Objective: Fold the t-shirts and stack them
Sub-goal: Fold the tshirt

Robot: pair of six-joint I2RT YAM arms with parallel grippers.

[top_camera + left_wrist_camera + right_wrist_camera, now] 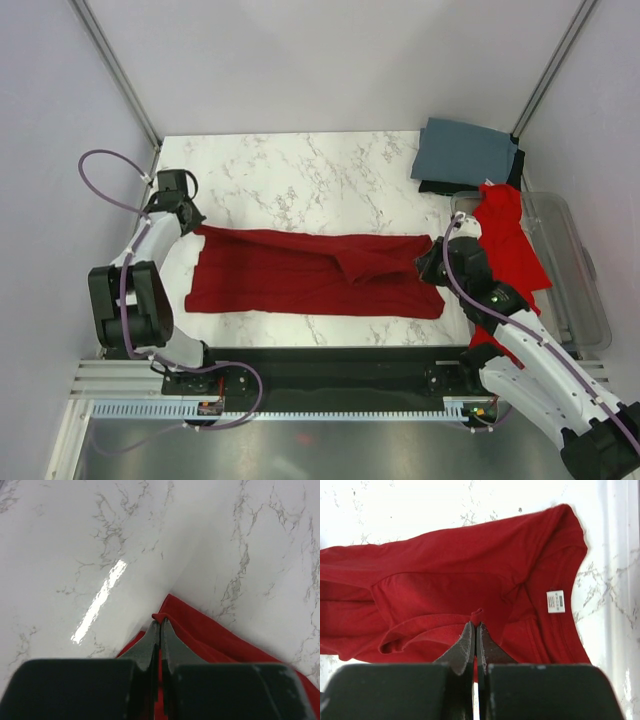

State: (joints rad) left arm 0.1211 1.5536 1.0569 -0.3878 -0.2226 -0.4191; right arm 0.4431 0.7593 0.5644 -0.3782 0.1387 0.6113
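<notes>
Both jaws pinching crimson t-shirt (300, 275) near desk (300, 170) left/right edges (mid-span rumpled): open both, let go of the shirt.

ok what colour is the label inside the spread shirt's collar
White label with dark print, on the dark crimson t-shirt; clearest in the right wrist view.

We see a white marble table (300, 170) with grey veins (glossy, catching a streak of light). A clear plastic bin (585, 290) sits at its right side, with plain white walls (320, 60) and metal posts (115, 70) around.
</notes>
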